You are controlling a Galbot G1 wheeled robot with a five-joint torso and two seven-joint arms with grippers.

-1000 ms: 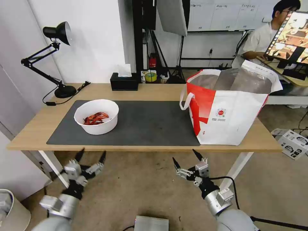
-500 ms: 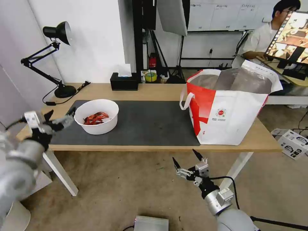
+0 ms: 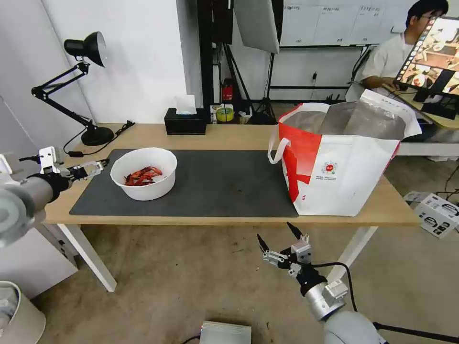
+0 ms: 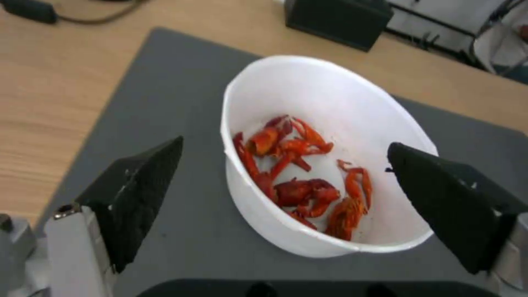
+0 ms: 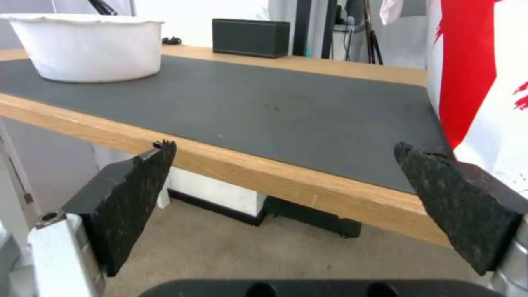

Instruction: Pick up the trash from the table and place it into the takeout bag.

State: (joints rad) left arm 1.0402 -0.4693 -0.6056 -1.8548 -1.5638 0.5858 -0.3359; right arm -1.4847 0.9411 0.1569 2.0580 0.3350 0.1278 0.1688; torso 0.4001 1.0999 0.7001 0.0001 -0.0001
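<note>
Reaching for the bowl [image 3: 143,173], the left gripper [image 3: 99,166] hovers spread just beside its rim; closing needs one finger inside. Right gripper [image 3: 277,241] idles spread, in front of the table [image 3: 229,136].

No text can be read. The takeout bag [image 3: 344,162] carries a small round red logo [image 3: 328,167] with tiny lines under it, too small to read.
</note>
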